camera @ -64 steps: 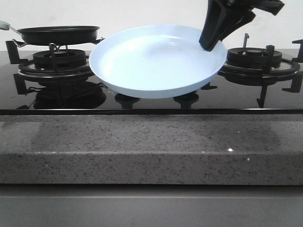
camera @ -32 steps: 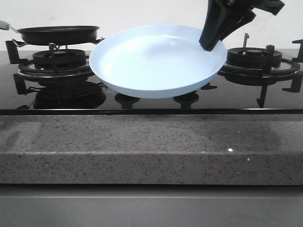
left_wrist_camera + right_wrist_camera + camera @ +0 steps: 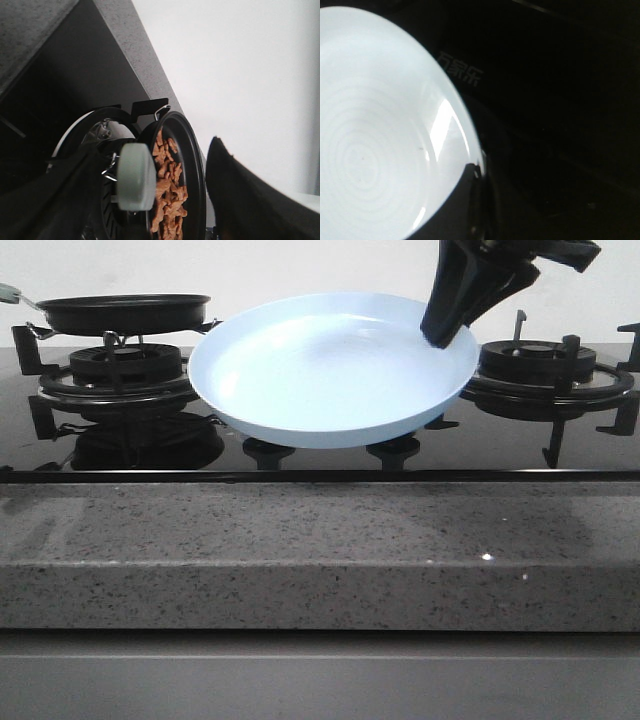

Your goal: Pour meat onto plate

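1. nearest the viewer in the front view: a speckled grey stone counter edge (image 3: 320, 555) runs the full width. nothing sits on it.
2. behind it lies the glossy black hob surface (image 3: 120, 455), with reflections of the burner grates.
3. mid-hob: the plate (image 3: 335, 370), pale blue and shallow, is held off the glass, tilted with its inside facing forward. its bowl shows no food.
4. the right gripper (image 3: 447, 335) comes down from the upper right and pinches the plate's far right rim; the dark fingers (image 3: 462, 290) close over the edge. in the right wrist view a dark finger overlaps the plate (image 3: 375, 140) at its rim, so the grip is on the plate.
5. right of the plate: a black burner grate (image 3: 545, 375), bare.
6. far left: the black frying pan (image 3: 125, 310) rests level on the left burner grate (image 3: 110, 375), just beside the plate's left rim. its pale handle end (image 3: 10, 290) points left.
7. left wrist view: the meat (image 3: 167, 192), orange-brown pieces, lies heaped inside the pan (image 3: 192, 165). it is all in the pan, none on the plate.
8. the left gripper (image 3: 150, 200) straddles the pale handle end (image 3: 135, 175); its dark fingers (image 3: 245, 200) stand spread, apart from the handle on either side.
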